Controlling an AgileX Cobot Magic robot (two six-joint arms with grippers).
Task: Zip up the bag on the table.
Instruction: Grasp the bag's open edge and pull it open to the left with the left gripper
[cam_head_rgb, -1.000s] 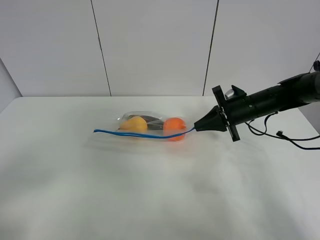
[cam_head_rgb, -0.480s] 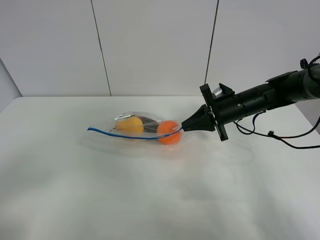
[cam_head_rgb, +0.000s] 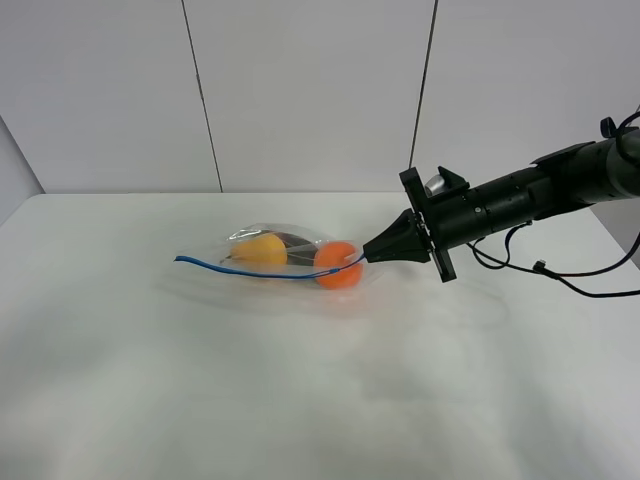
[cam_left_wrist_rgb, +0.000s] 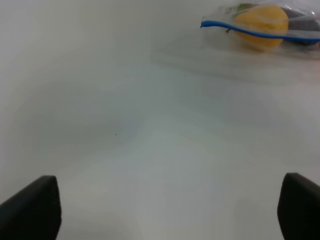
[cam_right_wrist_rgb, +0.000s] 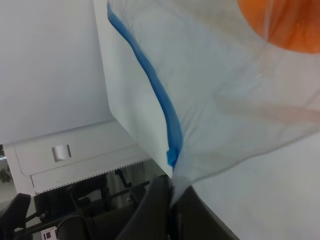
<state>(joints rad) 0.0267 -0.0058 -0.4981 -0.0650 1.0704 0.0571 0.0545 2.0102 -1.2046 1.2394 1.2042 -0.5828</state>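
Note:
The clear bag (cam_head_rgb: 285, 250) lies on the white table (cam_head_rgb: 300, 390), with a yellow pear (cam_head_rgb: 262, 250), an orange (cam_head_rgb: 338, 264) and a dark item (cam_head_rgb: 300, 243) inside. Its blue zip strip (cam_head_rgb: 250, 270) runs along the near edge. My right gripper (cam_head_rgb: 367, 257) is shut on the bag's right corner at the strip's end; the right wrist view shows that pinch (cam_right_wrist_rgb: 172, 197), the strip (cam_right_wrist_rgb: 160, 100) and the orange (cam_right_wrist_rgb: 285, 22). My left gripper (cam_left_wrist_rgb: 170, 210) is open and empty over bare table, well short of the bag (cam_left_wrist_rgb: 295, 35) and pear (cam_left_wrist_rgb: 261, 22).
White wall panels (cam_head_rgb: 300, 90) stand behind the table's far edge. Black cables (cam_head_rgb: 560, 275) hang from the right arm over the table's right side. The left arm does not show in the exterior high view.
My right gripper moved left with the bag's corner, and the whole bag slid left with it. In the last half second nothing has moved.

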